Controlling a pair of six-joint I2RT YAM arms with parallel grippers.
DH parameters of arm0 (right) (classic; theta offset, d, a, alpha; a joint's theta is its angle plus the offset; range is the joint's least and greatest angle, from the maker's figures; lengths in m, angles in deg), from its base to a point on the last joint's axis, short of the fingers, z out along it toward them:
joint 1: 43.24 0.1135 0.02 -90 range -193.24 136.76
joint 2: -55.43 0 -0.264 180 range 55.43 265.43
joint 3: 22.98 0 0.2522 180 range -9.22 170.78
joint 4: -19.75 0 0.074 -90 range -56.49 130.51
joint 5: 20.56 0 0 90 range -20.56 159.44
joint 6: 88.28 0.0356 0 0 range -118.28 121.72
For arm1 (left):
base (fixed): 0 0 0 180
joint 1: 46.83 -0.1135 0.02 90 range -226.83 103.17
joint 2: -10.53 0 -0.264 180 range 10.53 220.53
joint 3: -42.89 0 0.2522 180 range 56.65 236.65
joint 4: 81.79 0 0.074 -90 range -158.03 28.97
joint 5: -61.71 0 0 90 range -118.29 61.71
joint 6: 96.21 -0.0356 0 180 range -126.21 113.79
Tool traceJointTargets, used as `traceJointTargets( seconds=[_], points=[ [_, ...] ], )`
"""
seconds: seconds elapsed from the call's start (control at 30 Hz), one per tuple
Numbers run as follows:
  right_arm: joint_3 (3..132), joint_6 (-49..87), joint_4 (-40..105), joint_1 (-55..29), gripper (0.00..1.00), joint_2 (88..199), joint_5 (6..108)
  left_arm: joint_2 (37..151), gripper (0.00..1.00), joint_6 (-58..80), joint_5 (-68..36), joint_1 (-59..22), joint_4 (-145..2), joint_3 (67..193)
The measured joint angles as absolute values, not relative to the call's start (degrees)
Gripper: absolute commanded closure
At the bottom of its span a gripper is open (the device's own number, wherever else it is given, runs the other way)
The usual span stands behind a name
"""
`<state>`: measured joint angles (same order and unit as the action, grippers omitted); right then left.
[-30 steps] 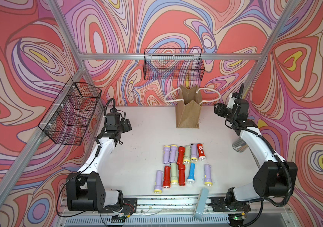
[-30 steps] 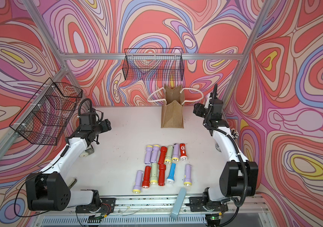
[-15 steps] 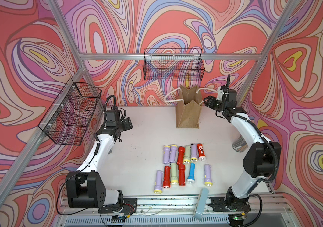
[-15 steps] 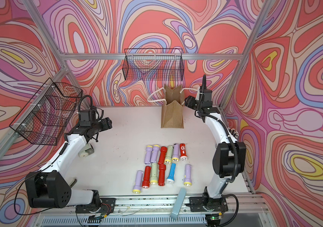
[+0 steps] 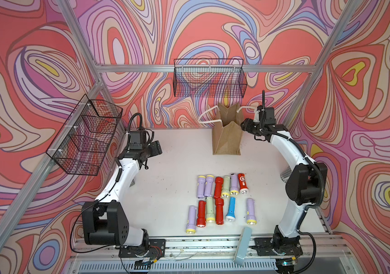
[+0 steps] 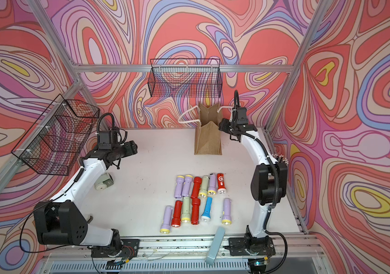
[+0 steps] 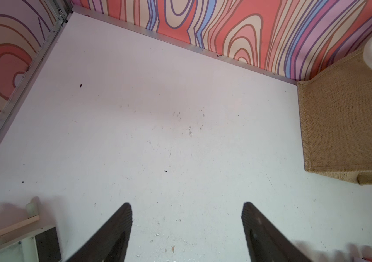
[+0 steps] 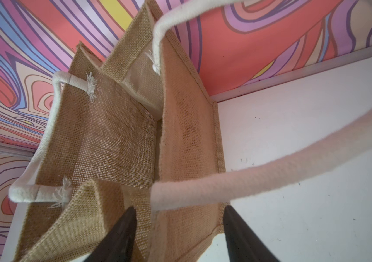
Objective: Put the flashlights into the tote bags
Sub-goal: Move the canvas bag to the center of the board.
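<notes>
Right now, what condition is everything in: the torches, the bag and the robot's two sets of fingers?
tote bag: standing upright, mouth open, rope handles looping outward.
flashlights: all twelve lying flat on the table in two rows, none picked up.
left fingers: spread apart, holding nothing, above bare table.
right fingers: spread apart on either side of the bag's rim, not clamped on it.

a cup by the right wall sits mostly hidden behind the right arm. the tote bag is cut off at the left wrist view's edge; its rope handle blurs close to the right wrist camera.
</notes>
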<state>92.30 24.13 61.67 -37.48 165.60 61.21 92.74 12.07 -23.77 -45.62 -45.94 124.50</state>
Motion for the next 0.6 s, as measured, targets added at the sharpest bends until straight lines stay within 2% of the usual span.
traceJointTargets(
  seconds=[0.2,0.33,0.43,0.6],
  points=[
    [95.18,23.63,62.22,-36.76,0.66,168.46,60.95,91.63,0.22,12.51,-24.47,-45.27,-46.73,123.74],
    [96.19,23.39,62.85,-36.22,0.86,168.79,60.55,89.53,0.22,13.01,-25.11,-45.27,-47.17,122.65],
    [96.49,23.44,62.98,-35.69,0.98,168.79,60.14,89.14,0.22,13.36,-25.39,-45.27,-47.30,122.65],
    [96.54,23.24,63.16,-34.49,1.00,168.81,59.20,89.14,0.22,13.84,-25.57,-45.27,-47.30,122.60]
  ],
)
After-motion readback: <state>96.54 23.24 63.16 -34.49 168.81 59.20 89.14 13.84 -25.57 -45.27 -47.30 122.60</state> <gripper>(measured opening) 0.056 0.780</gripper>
